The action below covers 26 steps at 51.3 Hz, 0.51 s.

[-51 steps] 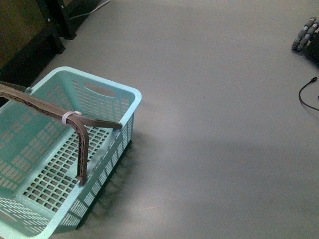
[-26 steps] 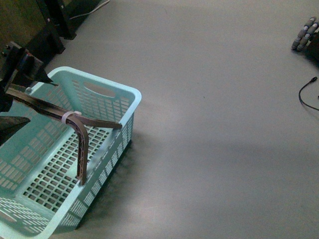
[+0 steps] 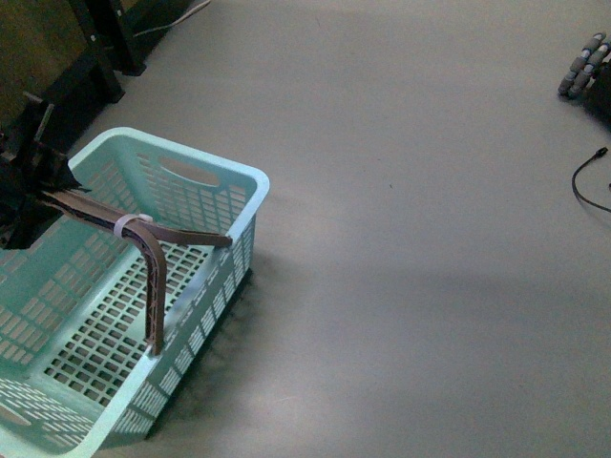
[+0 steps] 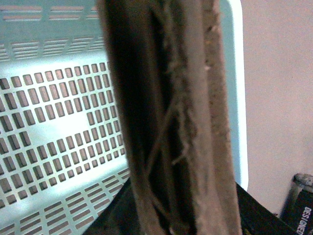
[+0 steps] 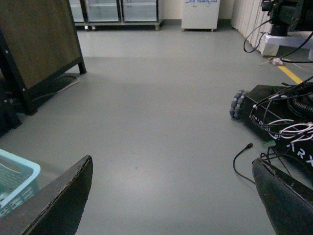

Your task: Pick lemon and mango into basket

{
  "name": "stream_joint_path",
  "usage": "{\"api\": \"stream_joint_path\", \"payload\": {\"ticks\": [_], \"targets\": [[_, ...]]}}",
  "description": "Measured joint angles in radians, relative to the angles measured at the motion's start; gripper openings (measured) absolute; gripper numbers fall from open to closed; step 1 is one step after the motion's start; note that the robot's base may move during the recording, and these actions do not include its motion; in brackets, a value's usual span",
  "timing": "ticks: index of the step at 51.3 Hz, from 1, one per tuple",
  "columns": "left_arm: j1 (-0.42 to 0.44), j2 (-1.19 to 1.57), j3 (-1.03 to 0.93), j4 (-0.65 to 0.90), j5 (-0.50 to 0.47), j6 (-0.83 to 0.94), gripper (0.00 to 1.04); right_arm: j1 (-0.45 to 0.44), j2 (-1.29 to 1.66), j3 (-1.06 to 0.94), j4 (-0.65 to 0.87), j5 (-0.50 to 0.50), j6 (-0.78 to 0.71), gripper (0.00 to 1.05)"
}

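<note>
We see a smooth grey floor filling much of the front view, with a soft pale glare patch mid-frame. Upper left there: black metal frame legs and a thin white cable lying on the floor. Right edge: a loose black cable. In the right wrist view we have a dark brown wooden panel on black legs at upper left. Glass-door cabinets run along the top at the far wall, with a white box-shaped unit beside them. Pale ribbed curtain upper right, yellow floor line at right.
</note>
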Motion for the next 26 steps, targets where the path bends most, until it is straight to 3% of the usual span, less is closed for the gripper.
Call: {"api": "stream_joint_path", "payload": {"ticks": [9, 26], "targets": [[0.013, -0.021, -0.002, -0.015, -0.003, -0.062, 0.06, 0.0, 0.0, 0.0, 0.0, 0.0, 0.0, 0.96], [0.044, -0.298, -0.143, -0.102, -0.004, -0.116, 0.05, 0.0, 0.0, 0.0, 0.0, 0.0, 0.0, 0.96]]}}
